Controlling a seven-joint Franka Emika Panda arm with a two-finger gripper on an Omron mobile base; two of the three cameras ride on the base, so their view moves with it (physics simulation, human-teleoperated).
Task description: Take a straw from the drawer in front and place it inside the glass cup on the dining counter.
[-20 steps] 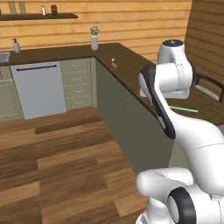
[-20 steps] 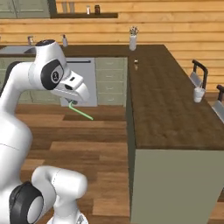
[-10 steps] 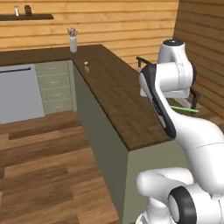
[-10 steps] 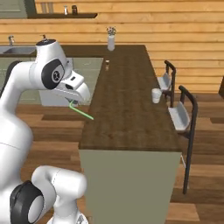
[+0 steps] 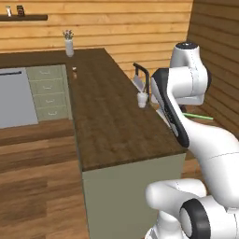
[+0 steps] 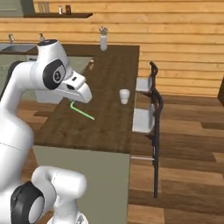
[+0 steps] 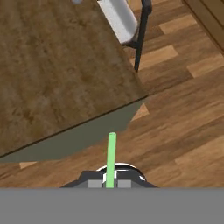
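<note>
no readable text, labels, brands or numbers anywhere.

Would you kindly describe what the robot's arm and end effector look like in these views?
The arm is glossy white with rounded, bulbous links and dark grey to black bands and discs at the joints; one dark joint cap bears a small pale marking. No loose cables show. The end effector is a white wedge-shaped hand with dark slots on its top face.

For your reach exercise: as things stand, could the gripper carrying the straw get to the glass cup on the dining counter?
Probably not yet. The gripper holds the straw above the floor, short of the near end of the dining counter, and the glass cup is still too far off.
</note>
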